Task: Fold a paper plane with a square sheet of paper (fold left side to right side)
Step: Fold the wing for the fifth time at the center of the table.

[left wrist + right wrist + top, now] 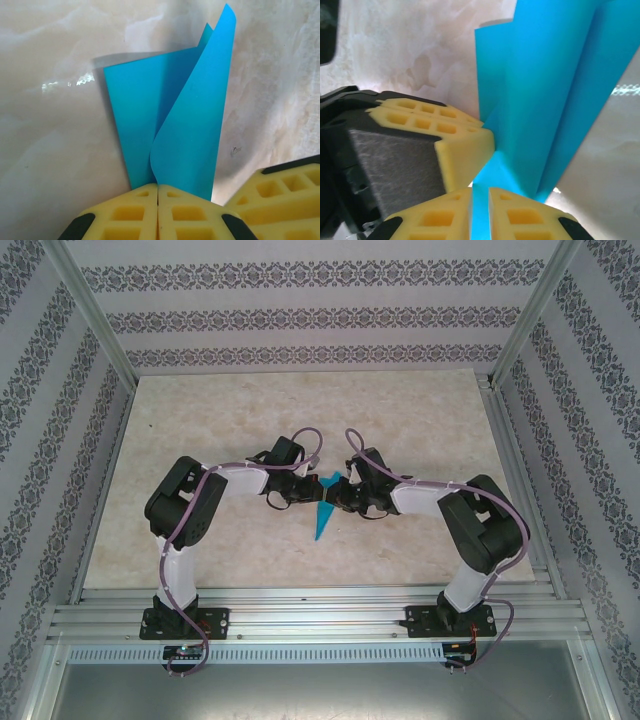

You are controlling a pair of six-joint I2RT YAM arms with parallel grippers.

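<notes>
The pale, marble-patterned desk (200, 420) carries everything. The left arm (190, 505) and right arm (480, 520) reach in from either side and meet at its middle.

Between them is the paper plane (324, 512), a narrow blue dart. Its point aims toward the near edge of the desk and its wider end sits up between the two wrists. In the left wrist view one layer lies flat on the desk while a second layer curls up and over it, not yet pressed down.

The left jaws are together, their yellow pads (130, 215) meeting at a seam. The curled layer seems to come out of that seam, so I judge them clamped on the paper's edge. The right jaws are part open: in the right wrist view a strip of blue runs straight down between their pads (520, 220). The two sets of jaws are at the same end of the plane, just beside each other.

The paper looks very light, thin and floppy. It should bend freely, hold any crease pressed into it, and tear or crumple if the arms pull apart. An edge or corner of the loose layer seems the best place to hold it, and both grippers are near there now. The smooth desk may let the flat layer slide while the lifted one is carried across.
</notes>
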